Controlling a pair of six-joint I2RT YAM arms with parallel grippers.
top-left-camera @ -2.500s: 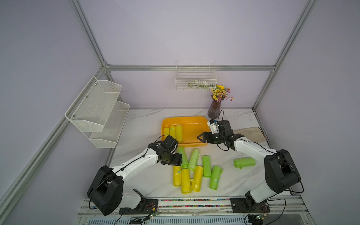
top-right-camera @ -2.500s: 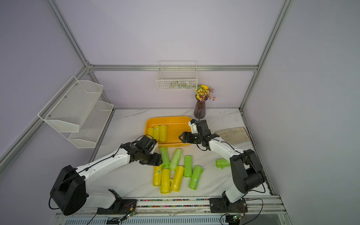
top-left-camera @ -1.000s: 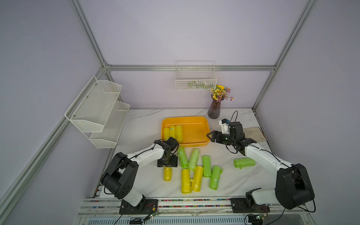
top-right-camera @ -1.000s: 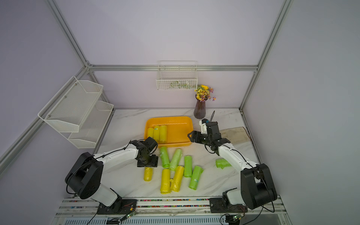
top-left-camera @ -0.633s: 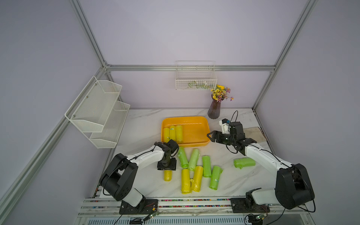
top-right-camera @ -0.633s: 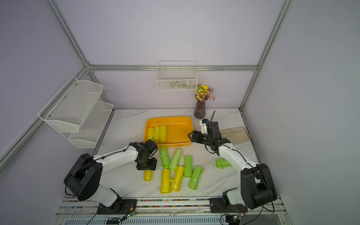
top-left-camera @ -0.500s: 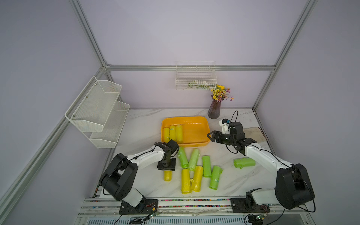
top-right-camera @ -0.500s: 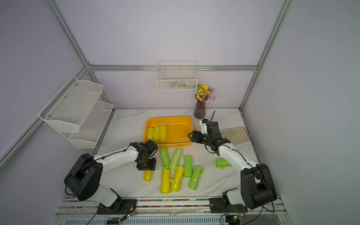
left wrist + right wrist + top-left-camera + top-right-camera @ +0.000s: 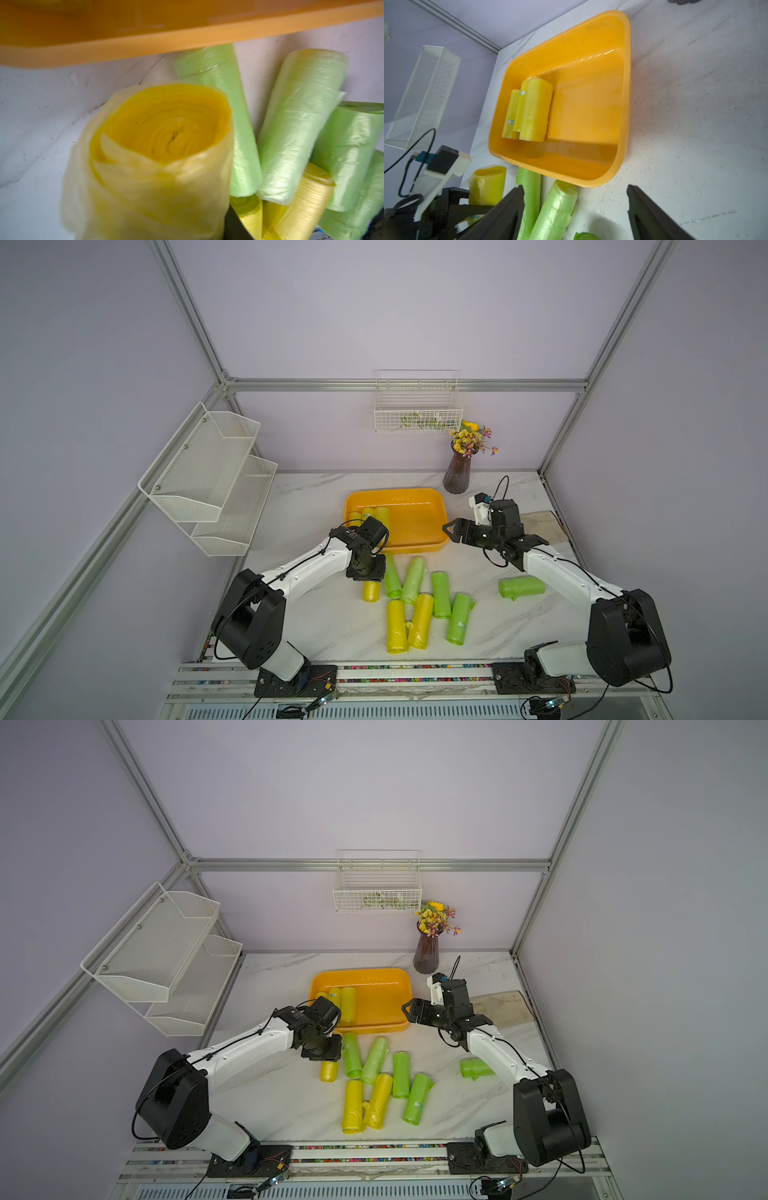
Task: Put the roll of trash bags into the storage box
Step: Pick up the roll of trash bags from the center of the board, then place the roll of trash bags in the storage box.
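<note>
While left gripper clamps the yellow roll, it stands upright between the fingers.
Right gripper gapes empty beside storage box.

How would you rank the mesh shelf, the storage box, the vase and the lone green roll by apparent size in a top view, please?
1. mesh shelf, though likely nearer the camera
2. storage box
3. vase and lone green roll look alike; no ranking

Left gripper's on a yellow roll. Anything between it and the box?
Nothing visible. Only bare table lies between the yellow roll in the left gripper and the box's near rim; a green roll lies beside it, not in the path.
</note>
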